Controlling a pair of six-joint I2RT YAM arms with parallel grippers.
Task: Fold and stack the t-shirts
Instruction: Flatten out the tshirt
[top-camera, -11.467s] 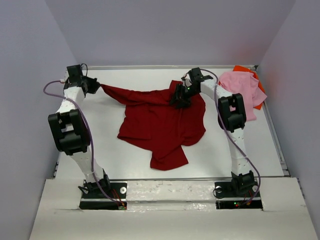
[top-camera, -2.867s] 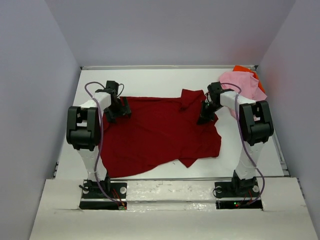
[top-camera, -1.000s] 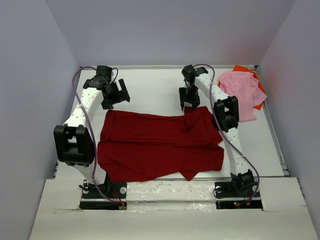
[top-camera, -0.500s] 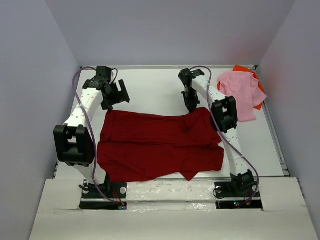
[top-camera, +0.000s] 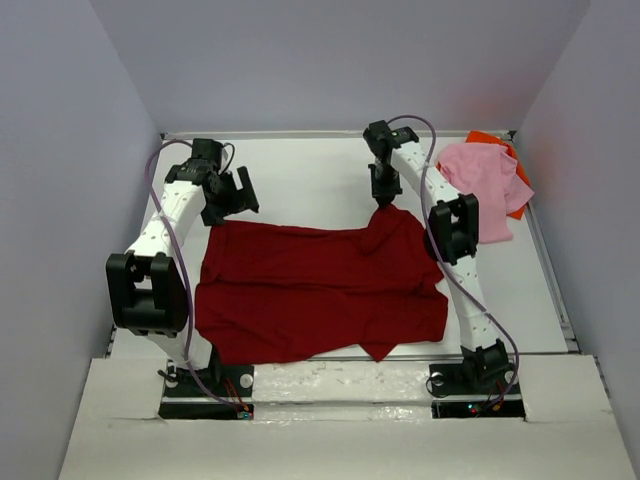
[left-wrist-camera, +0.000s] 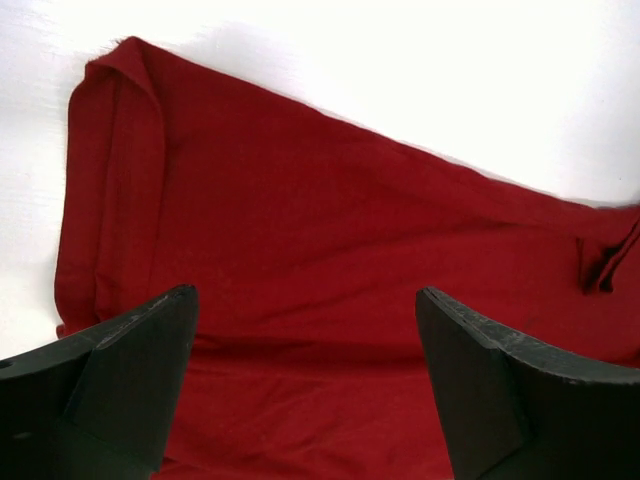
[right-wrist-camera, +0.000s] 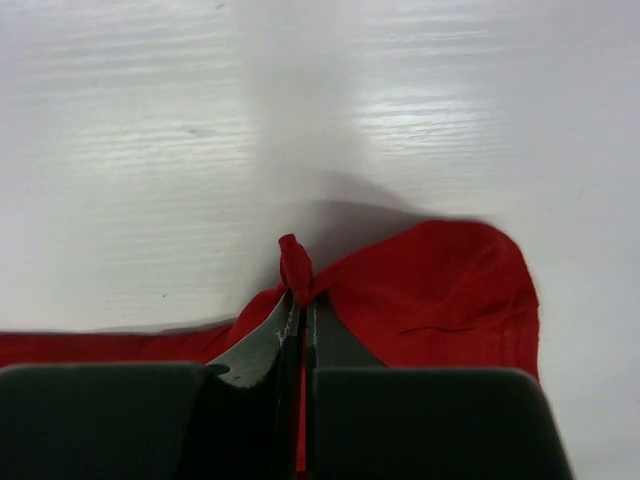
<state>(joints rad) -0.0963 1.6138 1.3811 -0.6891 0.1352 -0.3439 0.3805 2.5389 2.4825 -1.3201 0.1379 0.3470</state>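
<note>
Right wrist: we see the right end effector (right-wrist-camera: 301, 305) pinching the soft dark red t-shirt (right-wrist-camera: 440, 290); left wrist: left end effector (left-wrist-camera: 305, 300) hangs wide.

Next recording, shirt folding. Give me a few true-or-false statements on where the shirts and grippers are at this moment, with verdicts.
1. The right gripper is shut on a pinch of the dark red shirt. True.
2. The left gripper is clamped on the dark red shirt. False: it is open near the shirt's far left corner and holds nothing.
3. The pink shirt lies on the orange shirt. True.
4. The pink shirt sits at the table's near left corner. False: it is at the far right of the table.
</note>
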